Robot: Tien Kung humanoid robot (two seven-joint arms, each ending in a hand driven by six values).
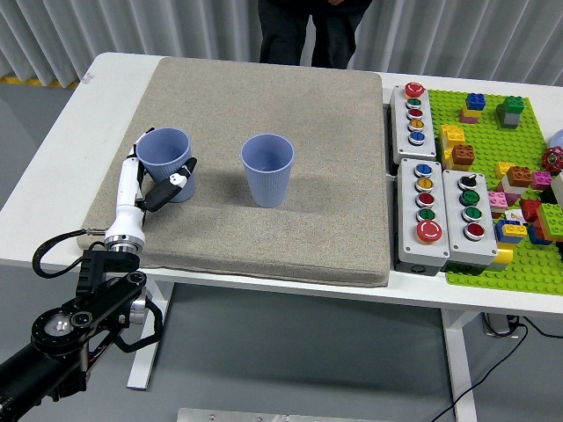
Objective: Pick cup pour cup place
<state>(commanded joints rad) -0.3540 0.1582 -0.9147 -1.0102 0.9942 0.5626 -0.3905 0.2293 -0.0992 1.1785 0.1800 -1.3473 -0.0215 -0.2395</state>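
1. A white table (53, 167) carries a square grey fabric mat (290, 202).
2. My black left arm reaches in from the lower left.
3. Two ribbed blue plastic cups stand upright and well apart: the left cup (165, 158) and the middle cup (266, 169).
4. My white left hand (151, 180) wraps its fingers around the left cup.
5. I judge this the pick step; next I lift straight up, then tip towards the middle cup.

Periwinkle-blue ribbed cup (167, 163) at the white-and-black left hand (149, 186), a matching blue cup (267, 170) to its right; grey-beige mat (290, 141) beneath, white table (53, 167) — lime-green baseplate (493, 176) far right.
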